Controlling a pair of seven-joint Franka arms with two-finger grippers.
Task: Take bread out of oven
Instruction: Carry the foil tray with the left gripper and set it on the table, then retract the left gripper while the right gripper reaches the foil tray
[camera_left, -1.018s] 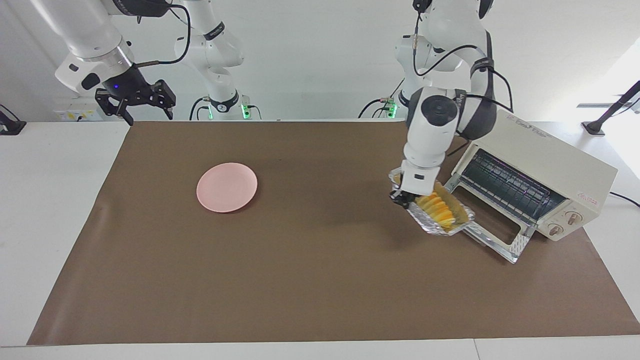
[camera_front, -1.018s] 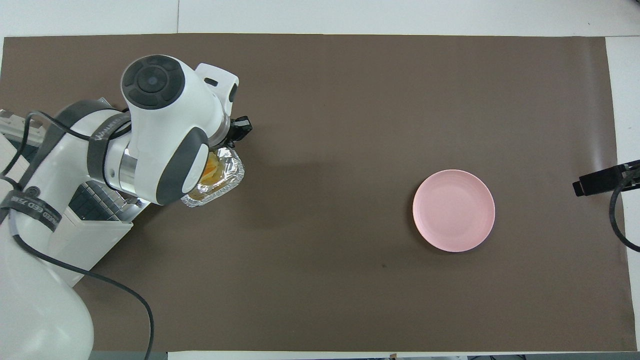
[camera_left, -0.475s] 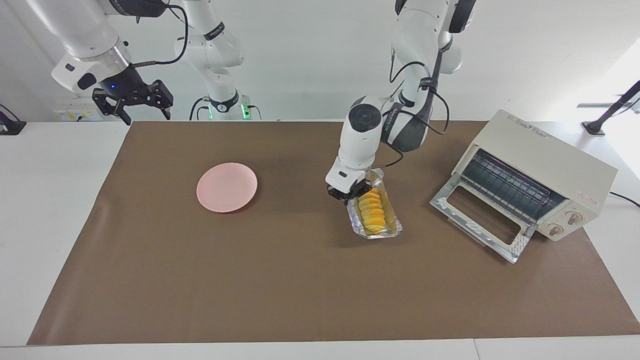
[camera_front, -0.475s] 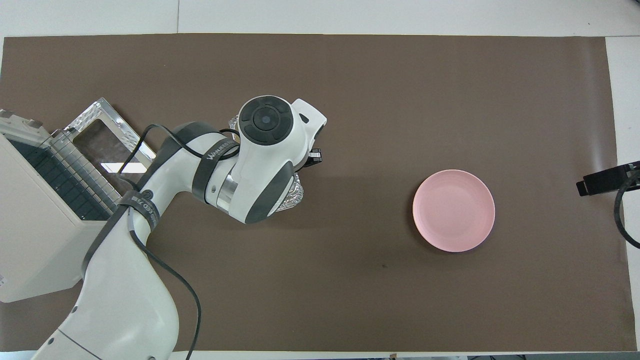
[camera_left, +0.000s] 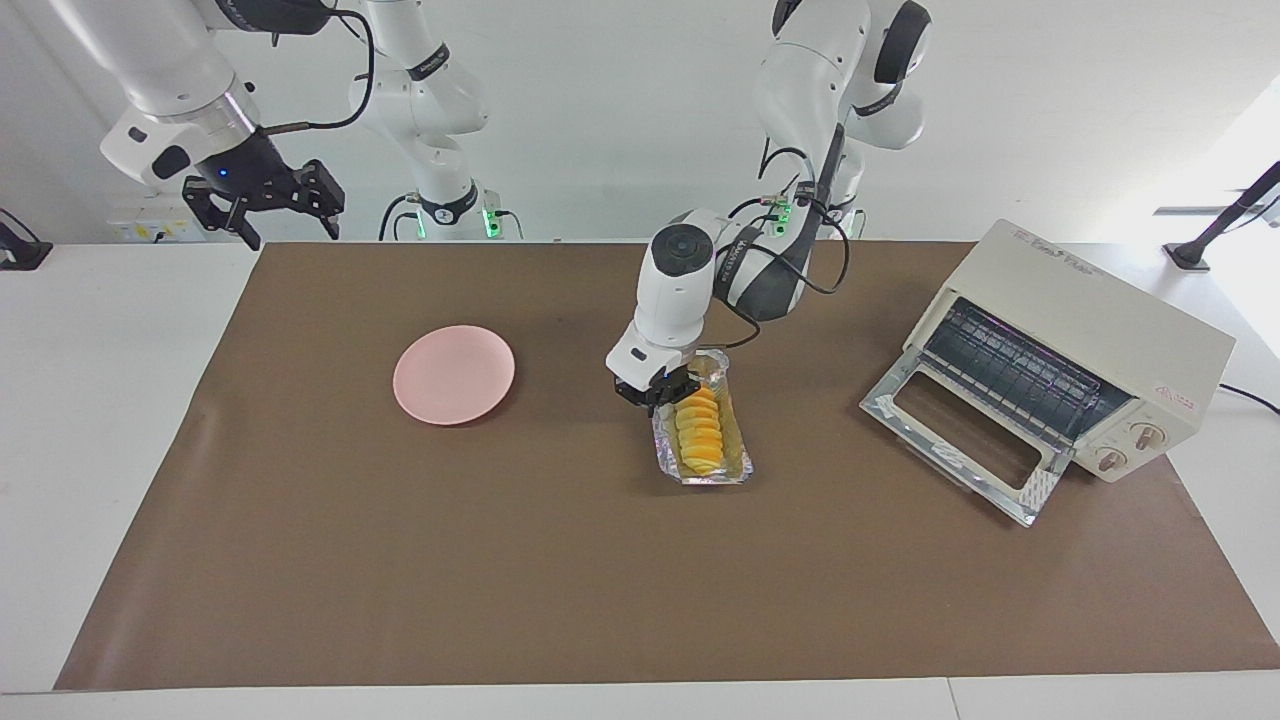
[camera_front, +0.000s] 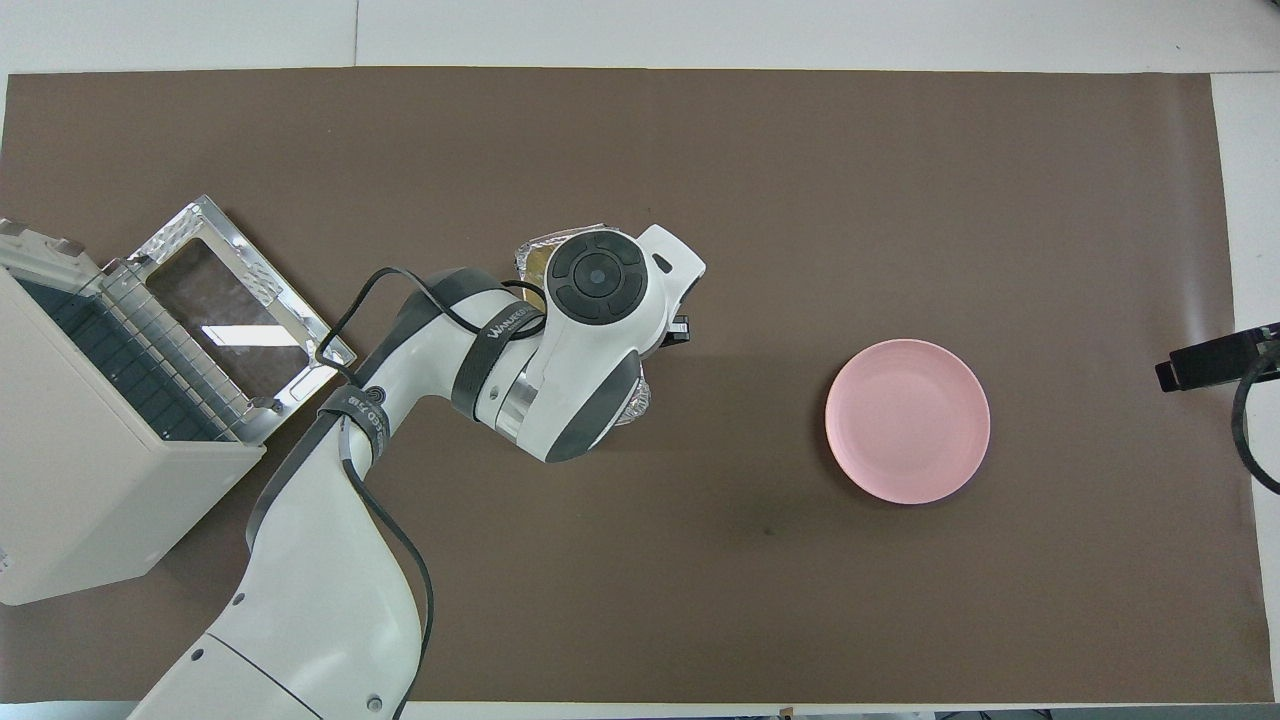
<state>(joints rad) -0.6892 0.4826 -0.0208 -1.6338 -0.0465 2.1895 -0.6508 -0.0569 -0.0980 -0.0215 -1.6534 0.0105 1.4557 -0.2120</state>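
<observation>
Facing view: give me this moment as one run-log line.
left tool: gripping foil tray rim | bread: in tray, on mat between pink plate and oven | oven door open | right tool: waiting, raised

Place: robot lab | evidence: two Franka arms (camera_left: 690, 290), brown-papered table (camera_left: 600, 580)

Ridged golden-yellow bread (camera_left: 699, 430) is carried in foil tray (camera_left: 742, 463) pinched by left gripper (camera_left: 655, 394) at its rim. Cream-white oven (camera_left: 1090, 330) is left door-down, well apart from gripper.
</observation>
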